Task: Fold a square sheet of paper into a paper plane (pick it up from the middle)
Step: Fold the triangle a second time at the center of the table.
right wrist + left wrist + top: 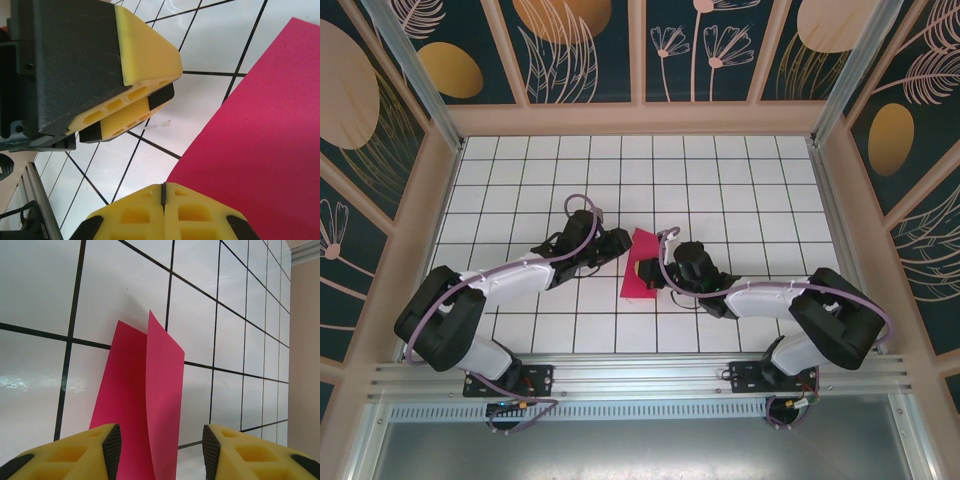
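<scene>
The square sheet of paper [638, 268] is magenta-pink and lies folded into a narrow strip on the white tiled table, between the two grippers. In the left wrist view the paper [135, 390] shows two layers, with the right flap curling up off the lower one. My left gripper [161, 452] is open, its yellow fingers astride the near end of the paper without touching it. My right gripper [163, 192] is shut, its tips at the edge of the paper [260, 140]; nothing pink shows in the seam. In the top view my left gripper [617, 243] and right gripper [648, 271] sit close together.
The left gripper's yellow fingers [132, 102] hang well above the tiles right in front of my right gripper. The tiled table [720, 180] is ringed by patterned walls, with a metal rail [640, 375] along the near edge.
</scene>
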Robot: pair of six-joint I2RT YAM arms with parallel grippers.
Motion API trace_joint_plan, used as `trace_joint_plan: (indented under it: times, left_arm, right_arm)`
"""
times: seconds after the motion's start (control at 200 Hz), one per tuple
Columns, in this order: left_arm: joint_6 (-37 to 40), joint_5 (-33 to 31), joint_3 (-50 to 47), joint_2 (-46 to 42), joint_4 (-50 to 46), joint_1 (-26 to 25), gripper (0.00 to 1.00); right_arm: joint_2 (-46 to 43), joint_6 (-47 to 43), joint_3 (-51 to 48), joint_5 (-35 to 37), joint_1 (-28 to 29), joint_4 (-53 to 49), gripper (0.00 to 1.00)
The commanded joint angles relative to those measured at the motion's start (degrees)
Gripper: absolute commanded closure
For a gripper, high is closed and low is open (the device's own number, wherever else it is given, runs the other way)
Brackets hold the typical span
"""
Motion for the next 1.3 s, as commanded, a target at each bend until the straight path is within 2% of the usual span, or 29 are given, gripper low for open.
trace_joint_plan:
  times: [0.0,0.265,0.45,0.681,0.881,0.991,1.111,1.296]
  left_arm:
    - [0.6,1.03,-0.7,0.14,-0.16,0.39,0.5]
    - [-3.36,9.91,-1.43,5.71,6.81,0.41,0.5]
    - [-5.25,12.74,-1.3,8.47,9.31,0.43,0.51]
    - [-6.5,14.38,-0.84,10.52,11.77,0.36,0.63]
    - [-6.23,14.97,-0.21,11.07,11.55,0.39,0.8]
    - [-5.97,15.38,0.27,11.21,11.33,0.39,0.86]
    - [-5.53,15.44,1.06,11.28,10.14,0.43,0.92]
    - [-5.34,15.45,1.95,11.25,9.08,0.4,0.92]
  right_arm:
    - [0.14,1.95,-0.22,-0.45,-0.28,2.21,1.0]
    - [-0.52,-2.05,-0.96,-1.47,-0.02,2.9,1.0]
    - [-1.66,-7.87,-0.9,1.9,1.37,1.21,1.0]
    - [-3.43,-13.02,-0.46,4.62,2.61,-2.7,1.0]
    - [-4.47,-17.06,3.22,6.95,3.19,-13.24,0.89]
    - [-4.82,-19.42,5.5,8.8,4.32,-19.29,0.75]
    - [-5.82,-21.56,7.84,12.26,6.3,-24.24,0.68]
    - [-9.48,-25.52,9.09,18.65,8.31,-30.54,0.57]
